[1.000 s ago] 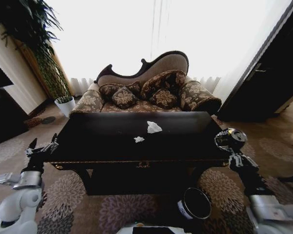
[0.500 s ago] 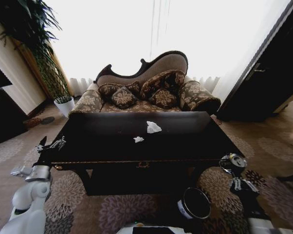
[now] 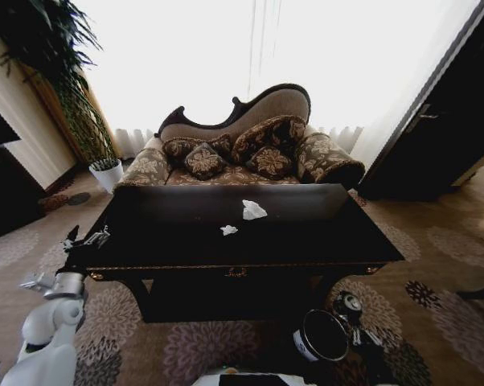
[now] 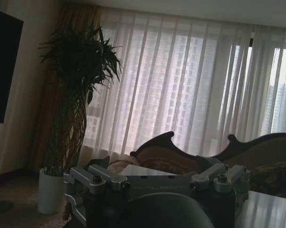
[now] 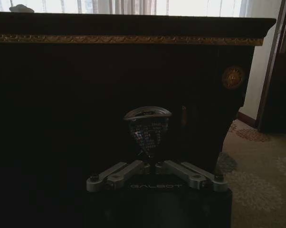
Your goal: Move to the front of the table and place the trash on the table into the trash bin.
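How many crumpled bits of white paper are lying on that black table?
2. One larger paper wad lies near the middle of the table, toward the sofa side; a smaller paper wad lies just in front of it, slightly left. Nothing seems to hide more.

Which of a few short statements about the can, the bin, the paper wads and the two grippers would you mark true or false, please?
1. The right gripper holds the can low beside the trash bin. True.
2. The can already lies inside the bin. False: it sits between the fingers, outside the rim.
3. Two paper wads lie on the table. True.
4. The left gripper grips a wad. False: it hovers empty by the table's left end.
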Tool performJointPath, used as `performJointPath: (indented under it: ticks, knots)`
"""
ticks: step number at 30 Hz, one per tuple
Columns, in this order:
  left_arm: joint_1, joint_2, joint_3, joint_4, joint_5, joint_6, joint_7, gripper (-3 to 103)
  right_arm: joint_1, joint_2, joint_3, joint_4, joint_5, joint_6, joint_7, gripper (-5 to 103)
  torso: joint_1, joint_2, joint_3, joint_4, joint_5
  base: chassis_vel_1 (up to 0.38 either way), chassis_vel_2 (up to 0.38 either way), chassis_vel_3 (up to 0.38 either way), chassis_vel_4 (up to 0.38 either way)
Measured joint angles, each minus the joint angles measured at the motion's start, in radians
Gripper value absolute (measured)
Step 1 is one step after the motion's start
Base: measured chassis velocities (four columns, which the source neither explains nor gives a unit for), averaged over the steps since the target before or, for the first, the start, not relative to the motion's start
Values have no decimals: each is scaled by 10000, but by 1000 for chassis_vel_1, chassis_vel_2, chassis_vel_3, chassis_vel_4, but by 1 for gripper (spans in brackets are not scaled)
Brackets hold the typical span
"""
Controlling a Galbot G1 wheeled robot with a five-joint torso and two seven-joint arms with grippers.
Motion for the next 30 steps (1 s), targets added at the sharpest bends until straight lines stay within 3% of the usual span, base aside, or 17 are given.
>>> performJointPath:
  ticks: [13, 22, 30]
  knots:
    - [622, 57, -670, -770, -74, 249, 1, 100, 2405, -811, -1097, -4152, -979, 34, -16, 0, 1, -1, 0, 1, -1, 0, 0, 0, 0]
    - [925, 59, -1048, -1221, -272, 416, -35, 100, 3951, -1225, -1739, -6219, -1688, -707, 236, 0, 0, -1, 0, 3, -1, 0, 0, 0, 0]
    - [1145, -64, -1235, -1441, -272, 425, -60, 100, 5065, -1829, -2136, -8531, -2253, -758, 557, 0, 0, 0, 0, 1, -1, 0, 0, 0, 0]
